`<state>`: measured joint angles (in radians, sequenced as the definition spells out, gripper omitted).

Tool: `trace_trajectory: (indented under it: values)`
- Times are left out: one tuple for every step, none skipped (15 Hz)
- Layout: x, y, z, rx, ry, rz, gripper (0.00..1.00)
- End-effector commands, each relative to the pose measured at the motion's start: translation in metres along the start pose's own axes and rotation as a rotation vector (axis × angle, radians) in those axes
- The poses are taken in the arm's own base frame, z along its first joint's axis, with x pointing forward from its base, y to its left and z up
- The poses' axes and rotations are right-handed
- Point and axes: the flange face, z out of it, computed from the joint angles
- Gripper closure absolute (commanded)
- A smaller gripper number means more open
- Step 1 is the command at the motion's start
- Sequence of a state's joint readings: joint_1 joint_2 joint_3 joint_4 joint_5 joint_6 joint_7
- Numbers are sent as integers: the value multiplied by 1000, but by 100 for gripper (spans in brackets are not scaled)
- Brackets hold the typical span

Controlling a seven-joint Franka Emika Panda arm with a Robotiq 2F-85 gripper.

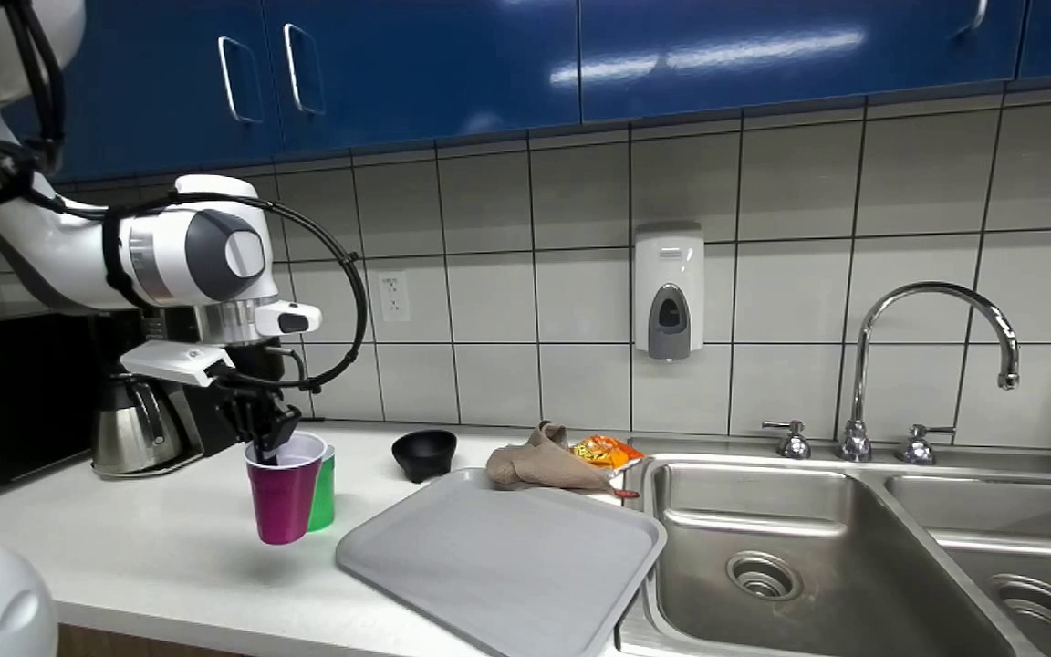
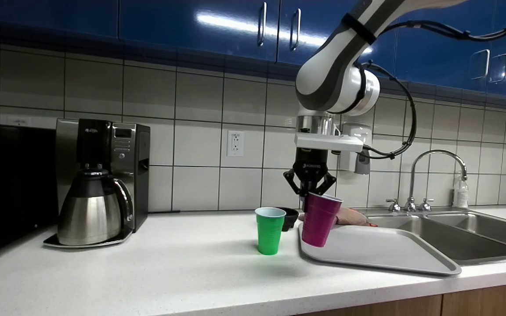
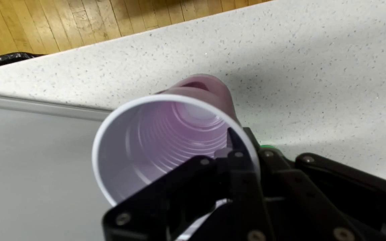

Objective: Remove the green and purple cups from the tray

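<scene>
- Purple cup (image 2: 320, 223) hung above the speckled counter (image 2: 147, 272) near the grey, round-cornered tray (image 2: 380, 248); mouth up, long axis tilted; tapered plastic, ribbed inside.
- Gripper (image 3: 240, 133) was clamped on its wall, one finger inside.
- Green cup (image 2: 269, 233) stood upright on the counter.

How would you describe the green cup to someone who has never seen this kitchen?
On the white counter, find the large grey tray. In an exterior view, the green cup stands upright on the counter, left of it. Unlike the purple cup, which the gripper holds tilted, it is bright green and not held.
</scene>
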<state>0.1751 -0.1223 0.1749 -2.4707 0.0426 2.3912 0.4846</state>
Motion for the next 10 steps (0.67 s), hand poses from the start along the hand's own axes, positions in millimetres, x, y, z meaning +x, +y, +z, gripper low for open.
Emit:
trace_trajectory:
  values:
    - [-6,-11,1,14,-20,-38,100]
    - [-7,-14,4,11,-18,-46,100]
    - [-7,-16,6,6,-15,-52,100]
    - [-7,-19,9,4,-14,-61,100]
    - [-8,-21,12,2,-13,-68,100]
    - [-8,-25,17,-1,-12,-77,100]
    - [-8,-27,20,-4,-9,-84,100]
    - [-9,-30,23,-10,0,-93,100]
    - [-9,-33,27,-13,8,-102,100]
    - [-9,-35,30,-15,16,-113,100]
